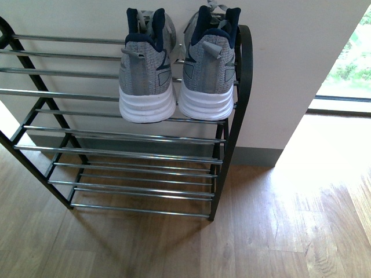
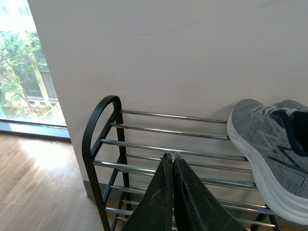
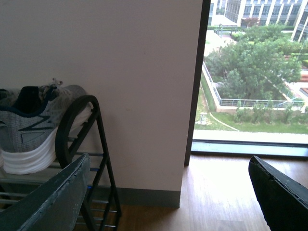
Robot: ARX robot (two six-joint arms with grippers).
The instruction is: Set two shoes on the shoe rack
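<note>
A: Located the shoes?
B: Logged 2 grey knit sneakers on the top tier of the shoe rack (image 1: 133, 138), tight against its right arched end (image 1: 246, 63). Noted the left sneaker (image 1: 146, 75) and right sneaker (image 1: 210, 72) side by side, close but seemingly not touching. Recorded heels out toward the room, toes at the white wall (image 1: 290, 58), white soles down across the chrome rods (image 1: 87, 92).

A: Checked the grippers?
B: Found the left gripper (image 2: 171, 158) closed tip to tip with nothing between, hanging in front of the rods and apart from the nearer sneaker. Found the right gripper (image 3: 168, 163) spread wide, holding nothing, out beyond the arched end toward the window (image 3: 250, 72). Saw no contact with either shoe.

A: Handling?
B: Judged light. Reckoned the knit upper soft and collapsible, so a poor place to squeeze. Reckoned the thick sole firmer, a little springy, rubbery enough to resist slipping in a grip. Favoured the heel: stiffer cup, facing outward, reachable without crossing the rods. Considered, as a second choice, clamping across the midfoot, sole to laces.

A: Risks?
B: Noted round, shiny rods with gaps between; suspected sliding or tipping through under a nudge. Advised lifting clear rather than dragging. Read the placement as done for this pair.
</note>
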